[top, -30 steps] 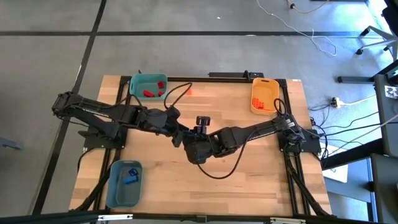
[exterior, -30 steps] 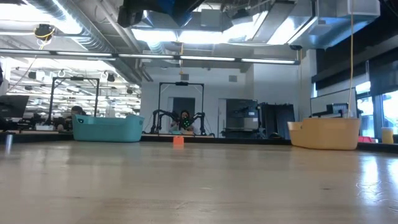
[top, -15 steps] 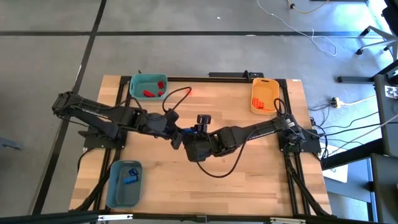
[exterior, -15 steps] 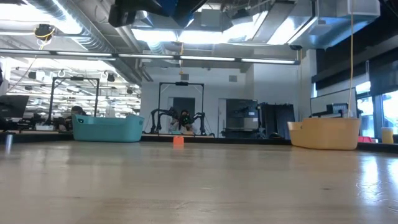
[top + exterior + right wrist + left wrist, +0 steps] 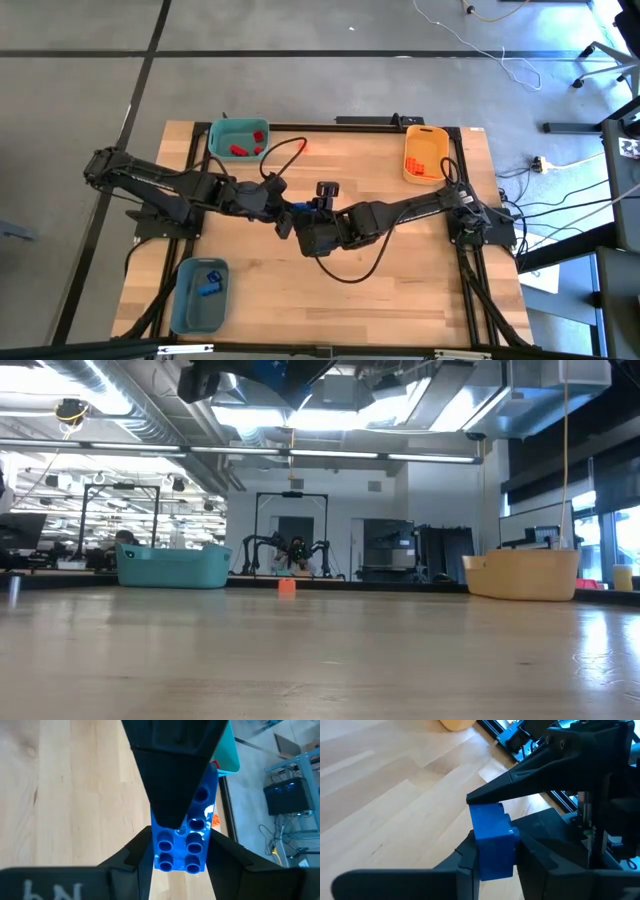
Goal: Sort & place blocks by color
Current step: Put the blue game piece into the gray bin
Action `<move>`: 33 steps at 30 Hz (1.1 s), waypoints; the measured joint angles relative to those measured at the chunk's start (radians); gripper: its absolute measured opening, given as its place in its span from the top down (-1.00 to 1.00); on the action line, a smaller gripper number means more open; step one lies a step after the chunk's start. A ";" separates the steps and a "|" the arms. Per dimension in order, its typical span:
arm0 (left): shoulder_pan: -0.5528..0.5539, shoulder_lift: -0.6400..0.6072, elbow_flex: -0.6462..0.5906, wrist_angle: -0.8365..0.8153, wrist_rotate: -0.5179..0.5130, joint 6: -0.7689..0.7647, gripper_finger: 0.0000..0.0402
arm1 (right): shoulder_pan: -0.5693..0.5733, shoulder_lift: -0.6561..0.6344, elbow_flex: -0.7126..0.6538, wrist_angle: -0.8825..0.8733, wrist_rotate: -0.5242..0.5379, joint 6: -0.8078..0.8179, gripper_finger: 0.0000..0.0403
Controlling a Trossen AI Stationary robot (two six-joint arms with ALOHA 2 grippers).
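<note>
Blue plastic, one block hangs above mid-counter, pinched from both sides. The left end effector is clamped on one end, the right end effector on the other. Farther right, orange blocks lie in the yellow-orange bin.

Blue block half-covered by both claws, bin contents too small to count — distant person blurred
</note>
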 joint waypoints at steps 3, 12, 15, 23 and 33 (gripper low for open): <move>0.001 0.000 0.000 0.000 0.001 0.014 0.60 | 0.000 0.000 0.000 0.000 0.003 0.000 0.31; 0.000 0.001 0.001 -0.058 -0.001 0.063 0.60 | 0.003 0.000 0.000 0.012 -0.022 0.000 -0.06; 0.002 0.002 -0.001 -0.118 -0.022 0.047 0.60 | 0.005 0.000 0.000 0.010 -0.022 -0.005 -0.22; -0.014 -0.052 -0.001 -0.294 -0.005 -0.011 0.60 | 0.006 -0.014 0.000 -0.016 -0.015 -0.056 -0.32; -0.161 -0.213 0.000 -0.706 0.231 -0.122 0.60 | 0.005 -0.111 0.000 -0.096 0.030 -0.030 -0.33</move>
